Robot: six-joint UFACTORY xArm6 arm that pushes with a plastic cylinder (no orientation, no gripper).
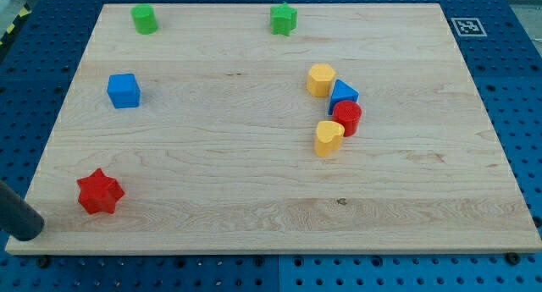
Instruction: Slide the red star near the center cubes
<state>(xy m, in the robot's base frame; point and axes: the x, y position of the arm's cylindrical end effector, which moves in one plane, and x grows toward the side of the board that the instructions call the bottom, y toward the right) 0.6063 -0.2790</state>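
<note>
The red star point(100, 192) lies near the board's bottom left corner. My tip point(28, 227) is at the view's bottom left, just left of and below the red star, a short gap apart from it. Right of the board's middle sits a cluster: a yellow hexagon block point(321, 79), a blue triangular block point(343, 96), a red cylinder point(346, 118) and a yellow heart-shaped block point(329, 137), close together or touching.
A blue cube point(124, 90) sits at the left. A green cylinder point(145, 19) is at the top left and a green star point(283, 19) at the top middle. The wooden board point(254, 157) lies on a blue pegboard table.
</note>
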